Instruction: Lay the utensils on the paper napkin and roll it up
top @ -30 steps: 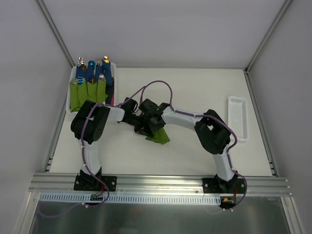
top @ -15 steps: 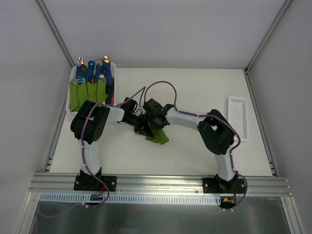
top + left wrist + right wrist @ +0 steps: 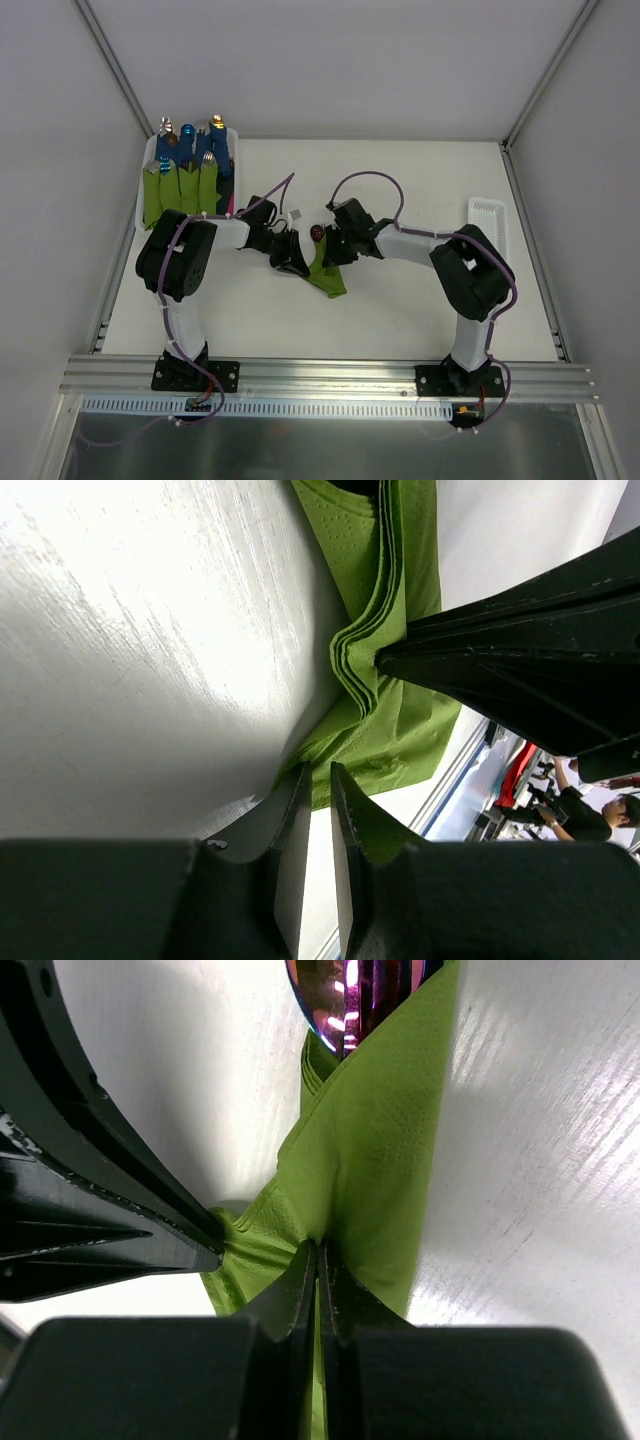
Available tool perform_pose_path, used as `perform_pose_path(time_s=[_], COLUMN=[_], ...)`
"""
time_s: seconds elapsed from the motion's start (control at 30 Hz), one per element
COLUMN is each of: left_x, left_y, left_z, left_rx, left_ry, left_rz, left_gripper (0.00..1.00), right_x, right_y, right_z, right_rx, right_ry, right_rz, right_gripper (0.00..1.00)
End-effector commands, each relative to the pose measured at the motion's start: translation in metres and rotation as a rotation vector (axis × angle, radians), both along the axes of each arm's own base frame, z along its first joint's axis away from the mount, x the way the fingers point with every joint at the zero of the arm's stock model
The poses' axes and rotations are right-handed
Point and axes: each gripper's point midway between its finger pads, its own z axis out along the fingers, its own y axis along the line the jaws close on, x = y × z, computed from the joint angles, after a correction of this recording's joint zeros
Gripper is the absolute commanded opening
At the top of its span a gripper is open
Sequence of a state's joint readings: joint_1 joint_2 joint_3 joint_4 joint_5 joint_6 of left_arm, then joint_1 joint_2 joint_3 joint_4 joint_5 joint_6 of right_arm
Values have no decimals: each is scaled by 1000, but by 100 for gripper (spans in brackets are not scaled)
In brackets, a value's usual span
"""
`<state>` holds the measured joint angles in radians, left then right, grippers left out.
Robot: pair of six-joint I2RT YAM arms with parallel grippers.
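Right gripper (image 3: 318,1252) clamped on napkin (image 3: 375,1150); utensils (image 3: 352,995) protrude from its fold. Left gripper (image 3: 317,772) slightly apart at napkin's edge, holding nothing.

**Twin white-and-black arms strung with purple cable**

The left arm (image 3: 180,322) and the right arm (image 3: 470,342) are built alike. Each has smooth white tubular links set between bulky, rounded black joint housings. Each stands on a flat black base plate (image 3: 222,376). A thin purple cable (image 3: 367,177) runs along the outside of each arm and bows away from it in a loose loop near the wrist. In the wrist views the left jaws and the right jaws are matte black. Their fingers (image 3: 255,825) are long tapering wedges with flat faces and crisp edges. One left finger has a small round recess near its root.
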<state>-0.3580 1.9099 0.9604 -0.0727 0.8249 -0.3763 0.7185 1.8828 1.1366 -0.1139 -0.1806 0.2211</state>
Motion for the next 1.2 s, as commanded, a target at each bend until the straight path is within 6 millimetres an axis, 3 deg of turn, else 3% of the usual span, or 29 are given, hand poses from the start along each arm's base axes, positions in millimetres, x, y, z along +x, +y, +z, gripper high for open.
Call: perform_pose_path(time_s=[0.0, 0.3, 0.53, 0.77, 0.9, 1.1, 1.17], left_x=[-1, 10, 12, 24, 22, 16, 15], left_y=[16, 4, -4, 5, -3, -19, -22], left_z=[-12, -2, 7, 48, 79, 88, 81], left_rx=[88, 96, 117, 139, 123, 150, 176], left_ry=[-22, -72, -132, -314, -432, -496, -500], left_rz=[10, -4, -20, -7, -55, -121, -133], left_gripper=[16, 20, 27, 36, 41, 42, 43], right_x=[4, 10, 15, 17, 20, 26, 26], right_y=[10, 10, -3, -13, -10, -9, -8], right_z=[27, 42, 41, 30, 30, 36, 38], right_rx=[132, 272, 276, 225, 233, 249, 264], right_ry=[-22, -11, -1, 44, 52, 41, 46], right_rz=[-11, -60, -163, -296, -365, -420, -434], right_gripper=[0, 0, 0, 0, 0, 0, 0])
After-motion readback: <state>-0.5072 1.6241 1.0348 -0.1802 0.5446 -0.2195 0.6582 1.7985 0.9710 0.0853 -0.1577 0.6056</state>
